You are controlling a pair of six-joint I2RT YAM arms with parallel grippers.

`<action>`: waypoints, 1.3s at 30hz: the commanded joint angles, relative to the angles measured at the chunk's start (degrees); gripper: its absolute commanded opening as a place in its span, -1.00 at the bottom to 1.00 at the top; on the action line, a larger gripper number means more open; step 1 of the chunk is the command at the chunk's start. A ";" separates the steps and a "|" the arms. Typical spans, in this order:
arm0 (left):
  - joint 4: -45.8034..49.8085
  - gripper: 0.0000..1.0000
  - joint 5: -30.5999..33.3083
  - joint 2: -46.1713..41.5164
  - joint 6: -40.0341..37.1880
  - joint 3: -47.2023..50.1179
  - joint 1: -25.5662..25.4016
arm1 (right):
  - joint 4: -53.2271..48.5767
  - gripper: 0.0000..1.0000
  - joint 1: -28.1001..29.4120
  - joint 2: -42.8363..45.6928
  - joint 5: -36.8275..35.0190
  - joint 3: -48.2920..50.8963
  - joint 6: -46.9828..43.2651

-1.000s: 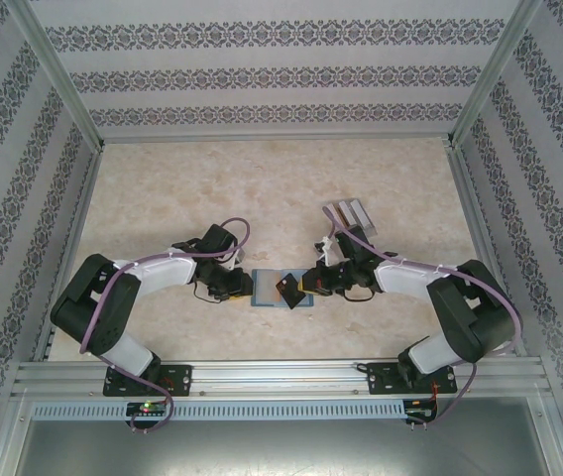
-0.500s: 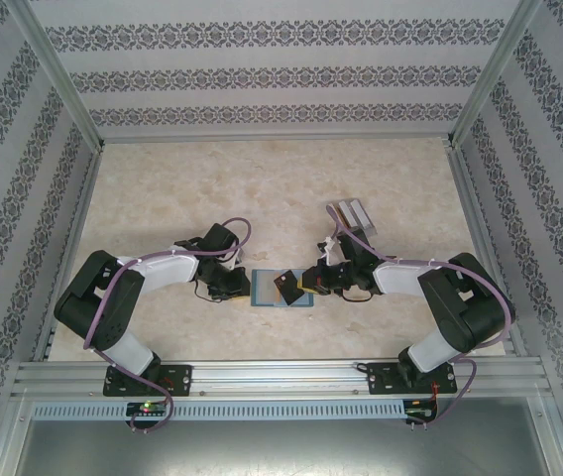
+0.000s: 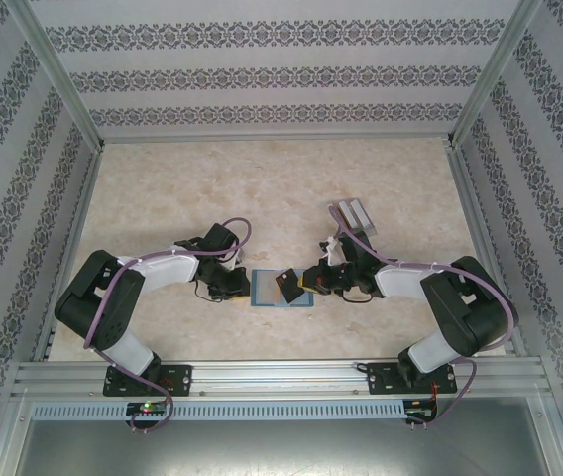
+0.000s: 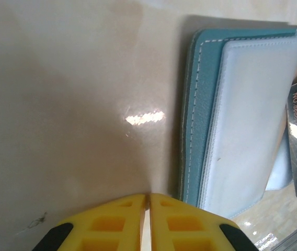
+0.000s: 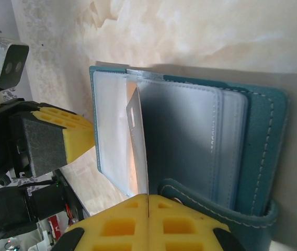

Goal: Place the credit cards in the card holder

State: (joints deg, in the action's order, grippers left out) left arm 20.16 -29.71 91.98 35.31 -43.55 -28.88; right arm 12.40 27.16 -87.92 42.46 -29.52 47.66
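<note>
Right jaws [image 5: 147, 201]: clenched on the dark card [image 5: 138, 146], gripped by its near edge. The card is tilted, long axis running mostly front to back over the open card holder [image 3: 265, 290]. Clear sleeves lie directly under and beside the card, so the right arm is the one placed to insert it.

Left jaws [image 4: 148, 201]: nearly closed, nothing seen between them, resting at the holder's far-left edge. The holder lies just to their right on the surface [image 3: 262, 188].

Spare credit cards [image 3: 351, 213]: stacked behind the right jaws, well apart.

Versus earlier top view: holder unmoved, card barely shifted, right elbow drawn in slightly
</note>
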 commanded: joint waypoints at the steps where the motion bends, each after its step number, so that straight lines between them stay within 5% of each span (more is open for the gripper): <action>1: -0.48 -0.74 0.77 1.51 -0.71 0.00 -1.81 | -1.51 -1.00 0.81 -0.10 0.00 -0.12 -0.88; 16: -2.73 -0.75 -0.12 2.87 1.44 -0.04 -2.54 | 0.99 -1.00 2.54 -2.00 -2.21 -0.25 0.58; 39: -8.50 -0.77 -3.83 2.93 5.41 1.90 -4.34 | 12.03 -0.95 9.63 -2.72 -18.94 3.43 11.69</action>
State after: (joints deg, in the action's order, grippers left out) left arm 17.17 -30.02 92.29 39.53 -42.98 -30.28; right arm 23.81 35.53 -90.74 29.15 -27.57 57.43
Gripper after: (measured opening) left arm 0.116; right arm 0.054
